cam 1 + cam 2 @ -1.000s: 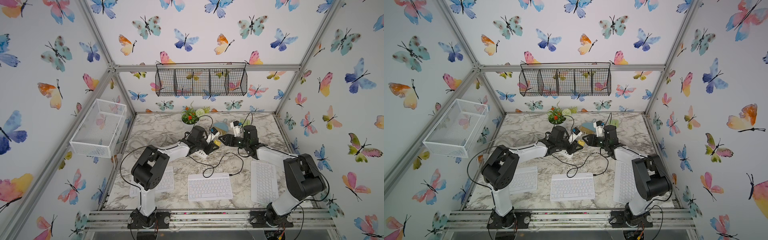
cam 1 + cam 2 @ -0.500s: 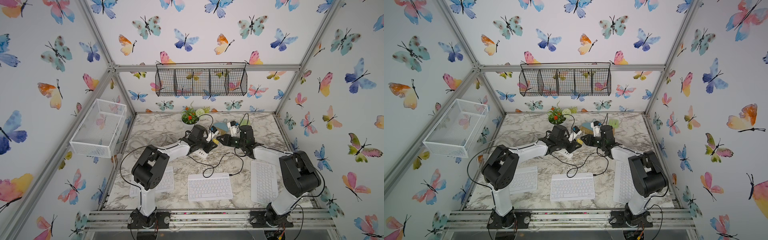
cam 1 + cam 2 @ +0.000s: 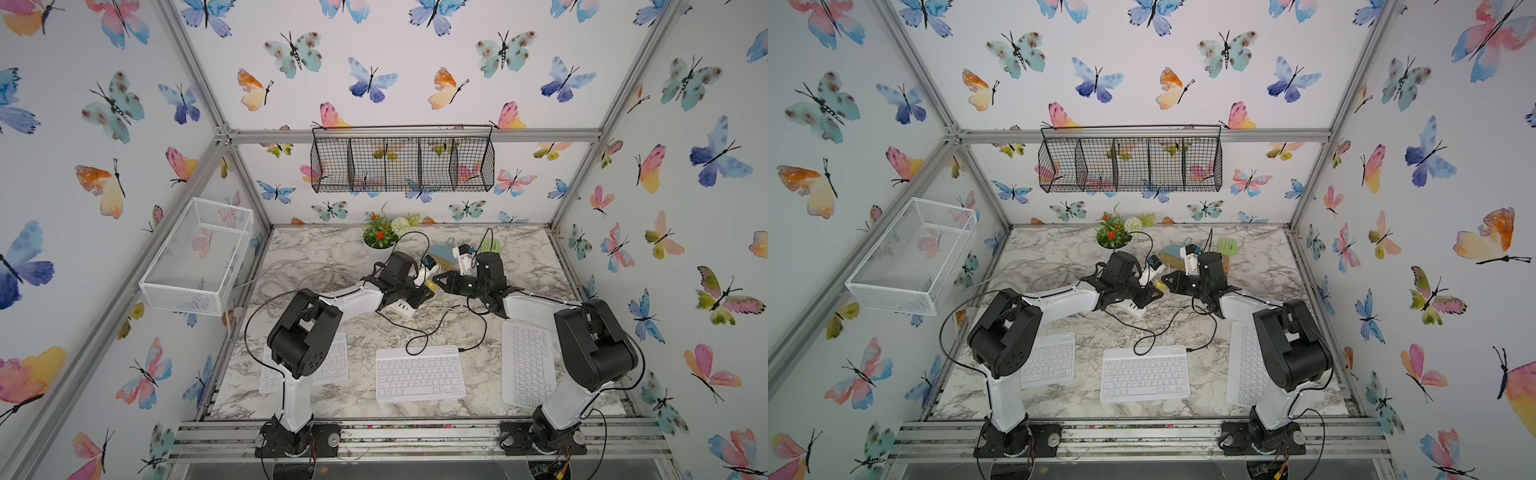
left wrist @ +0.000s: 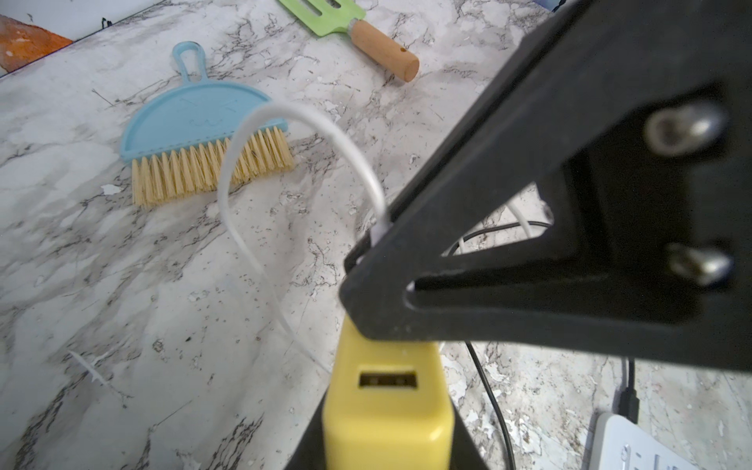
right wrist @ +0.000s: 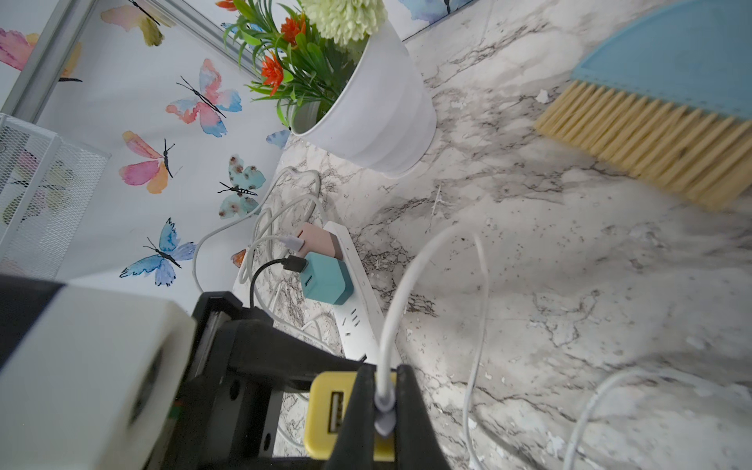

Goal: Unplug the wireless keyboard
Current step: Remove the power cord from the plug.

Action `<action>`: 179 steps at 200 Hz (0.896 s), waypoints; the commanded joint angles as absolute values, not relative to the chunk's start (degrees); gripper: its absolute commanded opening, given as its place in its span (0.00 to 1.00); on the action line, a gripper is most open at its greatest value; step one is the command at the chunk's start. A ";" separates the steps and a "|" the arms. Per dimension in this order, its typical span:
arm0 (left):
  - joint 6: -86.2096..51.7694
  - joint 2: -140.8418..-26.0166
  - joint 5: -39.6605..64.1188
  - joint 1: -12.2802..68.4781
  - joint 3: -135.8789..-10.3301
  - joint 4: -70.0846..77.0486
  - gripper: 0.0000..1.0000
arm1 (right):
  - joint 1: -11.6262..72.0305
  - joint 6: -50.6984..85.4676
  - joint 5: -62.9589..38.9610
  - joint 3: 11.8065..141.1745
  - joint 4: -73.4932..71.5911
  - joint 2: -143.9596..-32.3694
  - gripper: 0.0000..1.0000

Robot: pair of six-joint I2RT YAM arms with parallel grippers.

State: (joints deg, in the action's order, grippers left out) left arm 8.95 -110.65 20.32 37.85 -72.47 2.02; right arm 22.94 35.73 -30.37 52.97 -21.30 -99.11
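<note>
Three white keyboards lie at the table's front: left (image 3: 332, 361), middle (image 3: 419, 374) with a black cable at its corner, right (image 3: 528, 365). Mid-table, my left gripper (image 4: 386, 441) is shut on a yellow charger cube (image 4: 386, 407), held above the marble. My right gripper (image 5: 382, 390) meets it from the opposite side, shut on the plug (image 5: 384, 413) of a white cable (image 5: 407, 293) seated in the cube (image 5: 325, 419). One USB slot on the cube is bare. Both top views show the grippers tip to tip (image 3: 432, 282). I cannot tell which keyboard the white cable reaches.
A white power strip (image 5: 358, 293) lies beside the left gripper, carrying a teal charger (image 5: 325, 280) and a pink one (image 5: 317, 240). Behind stand a flower pot (image 3: 380, 241), a blue brush (image 4: 203, 134) and a green spatula (image 4: 366, 32). Loose cables cross the table's middle (image 3: 432, 328).
My right gripper has moved slightly beside the left gripper and shut on the white cable's plug. The left gripper has stayed put, holding the yellow charger.
</note>
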 commanded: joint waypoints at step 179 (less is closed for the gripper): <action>3.82 -108.91 24.50 39.45 -67.76 2.85 0.00 | 20.79 43.19 -24.10 48.75 -36.72 -97.92 0.02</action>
